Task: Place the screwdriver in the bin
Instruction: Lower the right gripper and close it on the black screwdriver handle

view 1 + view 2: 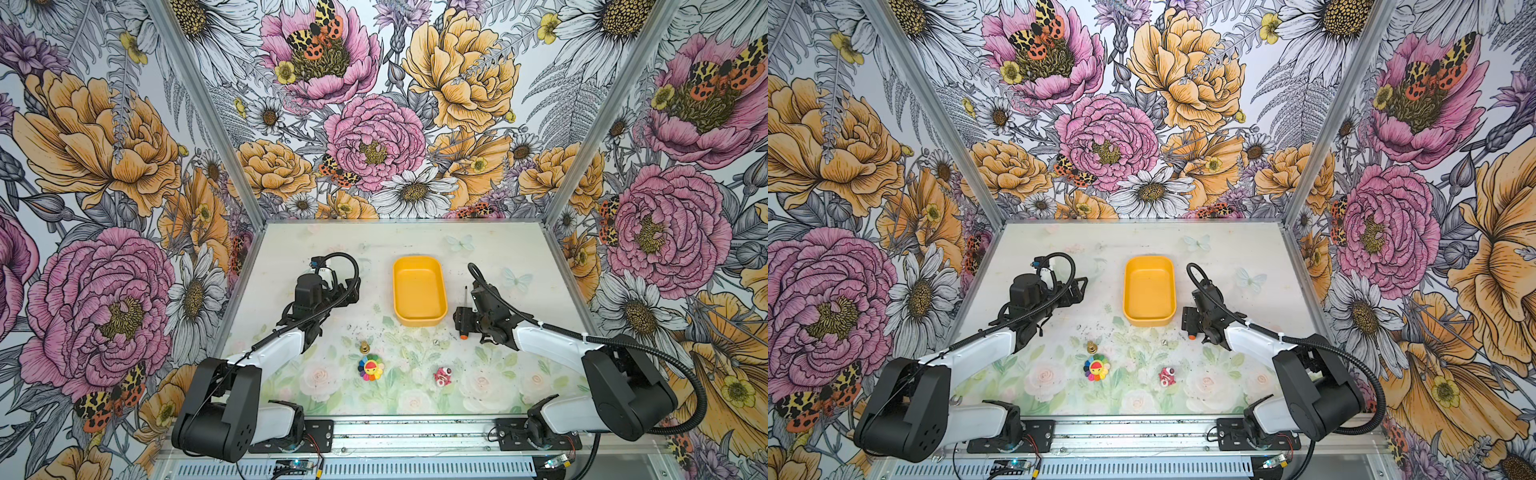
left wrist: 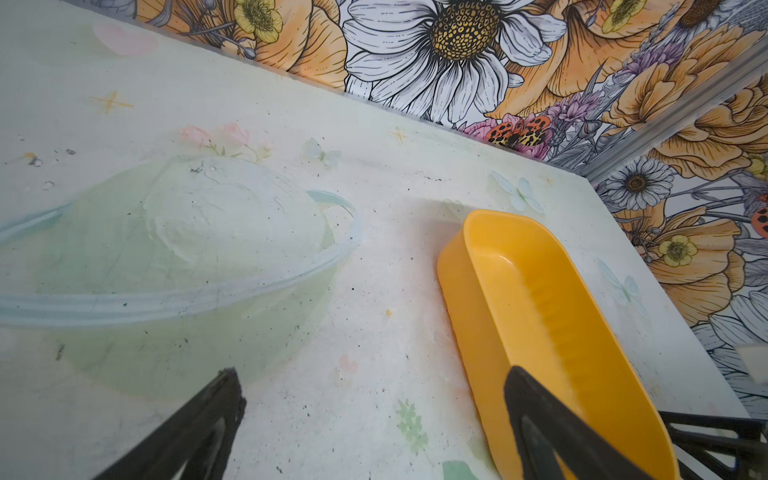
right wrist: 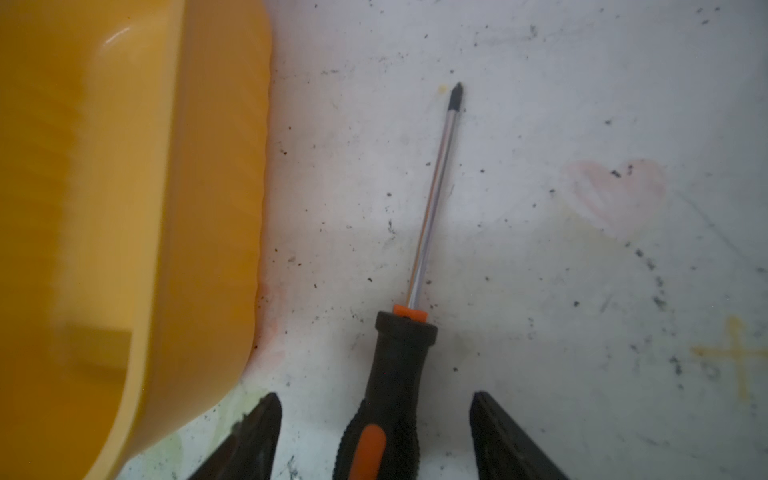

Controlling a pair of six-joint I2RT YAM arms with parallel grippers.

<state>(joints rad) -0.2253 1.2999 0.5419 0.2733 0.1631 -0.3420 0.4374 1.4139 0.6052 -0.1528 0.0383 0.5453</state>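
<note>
Tabletop [image 3: 540, 124]: screwdriver [image 3: 399, 365] handle between right fingers [image 3: 253, 440], gap each side; bin [image 3: 124, 208] beside.

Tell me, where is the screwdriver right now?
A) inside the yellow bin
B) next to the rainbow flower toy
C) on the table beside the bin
C: the screwdriver lies on the table alongside the bin, its handle between the right gripper's open jaws.
</note>
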